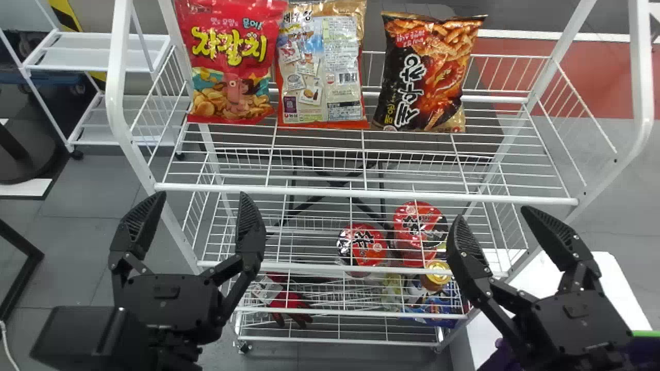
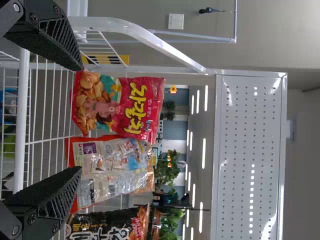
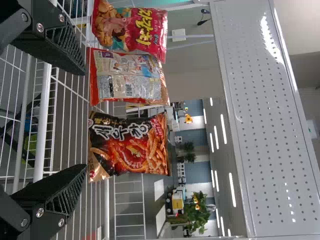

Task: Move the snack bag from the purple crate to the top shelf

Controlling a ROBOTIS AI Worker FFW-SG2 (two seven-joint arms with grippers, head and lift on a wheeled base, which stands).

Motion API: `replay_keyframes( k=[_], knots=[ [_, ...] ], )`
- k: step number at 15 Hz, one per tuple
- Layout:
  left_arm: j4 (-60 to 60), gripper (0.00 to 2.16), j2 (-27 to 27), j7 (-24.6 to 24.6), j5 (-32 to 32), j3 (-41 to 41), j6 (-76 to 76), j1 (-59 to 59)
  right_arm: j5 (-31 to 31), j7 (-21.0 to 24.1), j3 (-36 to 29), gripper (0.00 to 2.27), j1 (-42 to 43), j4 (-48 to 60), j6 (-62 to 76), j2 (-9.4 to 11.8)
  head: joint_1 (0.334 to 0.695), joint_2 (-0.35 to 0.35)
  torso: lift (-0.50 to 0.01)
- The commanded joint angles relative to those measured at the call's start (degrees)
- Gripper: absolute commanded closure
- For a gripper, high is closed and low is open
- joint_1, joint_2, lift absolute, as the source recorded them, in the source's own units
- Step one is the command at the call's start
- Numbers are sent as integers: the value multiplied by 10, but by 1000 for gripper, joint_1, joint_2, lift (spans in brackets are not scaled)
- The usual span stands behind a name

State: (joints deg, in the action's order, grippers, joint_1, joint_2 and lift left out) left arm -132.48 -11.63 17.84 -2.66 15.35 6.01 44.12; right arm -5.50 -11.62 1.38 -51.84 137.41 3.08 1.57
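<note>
**Three snack bags (image 1: 319, 72) up on the top shelf (image 1: 232, 189), nothing in either claw**

Nearest us, the left gripper (image 1: 201, 195) and the right gripper (image 1: 492, 214) both stand wide open and hold nothing. Below the right arm we see a patch of purple (image 1: 497, 355) by a white table (image 1: 608, 268); we take it for the crate but cannot tell what it contains.

Beyond the claws runs the front rail (image 1: 361, 192). Spread fingers could snag it or the wires behind if we moved an arm without lifting clear, and a jolt there might rock the whole row.

Past the rail, the red bag (image 1: 234, 67) and the silver-backed bag (image 1: 319, 103) stand side by side, so knocking one could topple the other. The black bag (image 1: 428, 77) stands apart on the right. Its soft base sits on bare wire, so a brush from a fingertip might tip or slide it. We cannot say which one the task means, but we judge the placing probably done, with only a careful retreat remaining.
</note>
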Motion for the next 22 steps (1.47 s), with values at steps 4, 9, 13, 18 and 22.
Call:
replay_keyframes(
  k=[4, 9, 13, 18, 22],
  knots=[
    [0, 110, 0, 0, 0, -1, 0, 0, 2, -1, 2, 181, 3, -2, -1, 0, 695, -20, -117],
    [0, 107, 0, 0, 1, -1, -7, -2, 2, -5, 1, 181, 9, -13, -1, 2, 695, -19, -137],
    [0, 107, 1, 0, 1, -1, -9, -2, 2, -5, 1, 181, 11, -21, -1, 4, 695, -16, -154],
    [1, 107, 1, 0, 0, 3, -11, -3, 2, -5, 1, 181, 10, -18, 3, 4, 695, -18, -174],
    [2, 107, 1, 0, 0, 3, -11, -3, 7, -5, 3, 181, 9, -18, 3, 4, 695, -20, -190]
  ],
)
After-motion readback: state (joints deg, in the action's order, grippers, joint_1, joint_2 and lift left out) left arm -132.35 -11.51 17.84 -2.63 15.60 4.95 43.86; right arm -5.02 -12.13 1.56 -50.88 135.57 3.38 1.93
